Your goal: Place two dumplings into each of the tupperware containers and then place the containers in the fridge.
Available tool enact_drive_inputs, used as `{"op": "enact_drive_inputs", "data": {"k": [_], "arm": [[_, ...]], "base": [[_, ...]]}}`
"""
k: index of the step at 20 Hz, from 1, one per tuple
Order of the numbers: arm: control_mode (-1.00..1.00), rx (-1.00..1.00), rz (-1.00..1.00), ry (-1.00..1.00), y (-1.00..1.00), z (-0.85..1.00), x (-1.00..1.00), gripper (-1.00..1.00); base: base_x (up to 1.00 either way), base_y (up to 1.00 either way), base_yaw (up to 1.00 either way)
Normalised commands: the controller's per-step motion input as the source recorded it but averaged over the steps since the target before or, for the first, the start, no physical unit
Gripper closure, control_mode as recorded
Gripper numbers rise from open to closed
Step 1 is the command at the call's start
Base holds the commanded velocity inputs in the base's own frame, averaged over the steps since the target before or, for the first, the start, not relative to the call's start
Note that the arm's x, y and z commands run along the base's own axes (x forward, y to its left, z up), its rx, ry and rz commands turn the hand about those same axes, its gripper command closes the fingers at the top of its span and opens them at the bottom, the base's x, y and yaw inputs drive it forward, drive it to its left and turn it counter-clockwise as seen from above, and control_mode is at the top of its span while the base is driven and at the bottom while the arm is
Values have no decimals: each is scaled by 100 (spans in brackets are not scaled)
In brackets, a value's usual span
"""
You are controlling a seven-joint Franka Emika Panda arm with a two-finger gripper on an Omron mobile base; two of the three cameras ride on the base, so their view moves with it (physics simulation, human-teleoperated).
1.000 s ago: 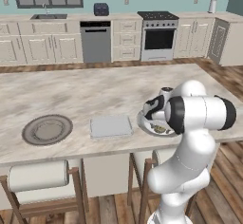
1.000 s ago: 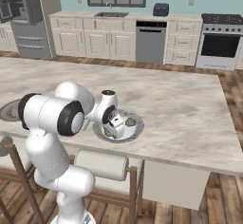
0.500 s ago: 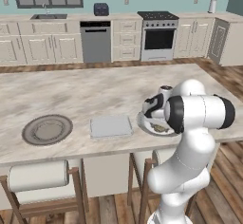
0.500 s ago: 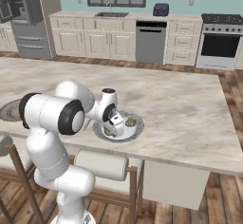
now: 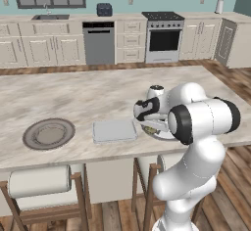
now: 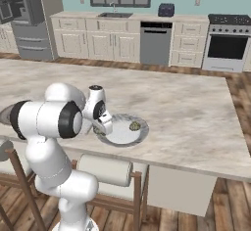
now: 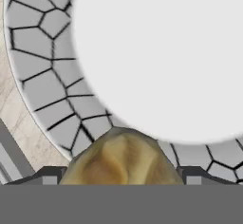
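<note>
Hand view puts a dumpling at the bottom centre of the frame, directly between my two dark finger tips, which stand wide on either side of it; they hold it. It hangs above the patterned rim of a white bowl, held in my gripper. In the left base view my gripper hangs over that bowl at centre right, and the tupperware container lies just left of it on the counter. In the right base view a second dumpling rests in the bowl, and the fridge stands at upper left, well apart.
</note>
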Motion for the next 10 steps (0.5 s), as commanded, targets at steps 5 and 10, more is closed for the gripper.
{"op": "enact_drive_inputs", "data": {"k": [5,10], "arm": [[-100,6,0,-5,37,38,38,100],[-100,2,0,0,49,24,14,100]], "base": [[0,0,0],[0,0,0]]}}
